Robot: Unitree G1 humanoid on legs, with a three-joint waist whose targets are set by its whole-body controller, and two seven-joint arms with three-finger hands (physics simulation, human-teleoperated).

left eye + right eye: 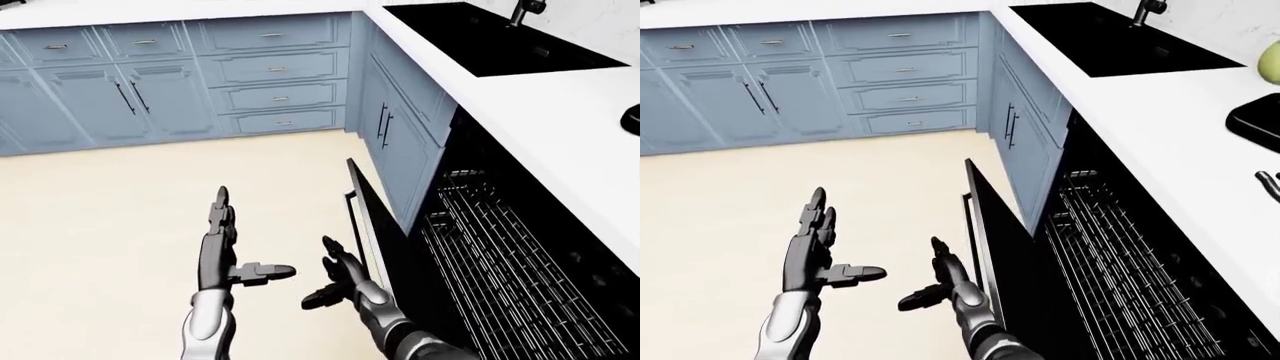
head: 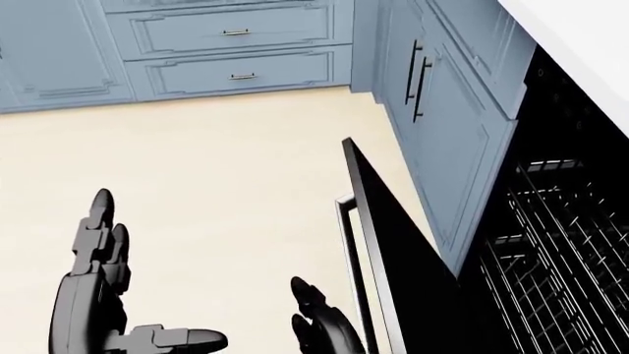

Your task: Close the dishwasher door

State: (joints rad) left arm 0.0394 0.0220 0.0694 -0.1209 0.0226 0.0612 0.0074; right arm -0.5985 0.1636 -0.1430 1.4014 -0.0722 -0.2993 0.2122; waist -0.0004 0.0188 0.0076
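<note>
Blue cabinets (image 1: 150, 90), cream floor (image 1: 100, 225), white counter (image 1: 540, 112), black sink (image 1: 500, 41), faucet (image 1: 522, 9)

No readable text, labels, brands or numbers appear in any view. All visible surfaces are unmarked.
</note>
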